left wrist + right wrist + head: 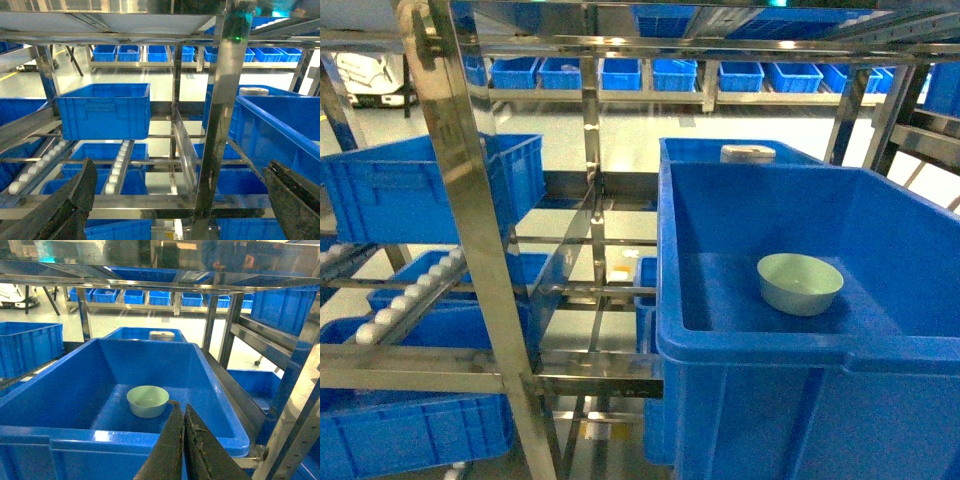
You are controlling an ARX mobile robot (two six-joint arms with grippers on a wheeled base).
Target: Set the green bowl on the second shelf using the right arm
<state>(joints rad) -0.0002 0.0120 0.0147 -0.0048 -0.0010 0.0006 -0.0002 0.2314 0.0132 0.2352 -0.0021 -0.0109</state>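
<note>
The bowl (147,400) sits upright on the floor of the big blue crate (60,437), which rides the rack (470,215) rails at the second shelf level. In the head view the bowl lies toward the crate's right side, about midway between its front and back walls, touching neither. Nothing holds it.

My right fingers (182,440) are pressed together with nothing between them, poised just outside the crate's front rim and pointing in toward the bowl. They are clear of the bowl; by my reading the placing is done and this arm has only to draw away without clipping the front wall.

My left fingers (65,205) stand wide apart and empty, one dark pad at each lower corner of the left wrist view, facing the rack's open left bay. They hang well away from the crate, presumably parked so the right arm has the bay to itself.

A second crate (415,185) sits on the rails at the left of the rack, and a white object (747,152) rests behind the big crate's back wall; I cannot tell what it is.
</note>
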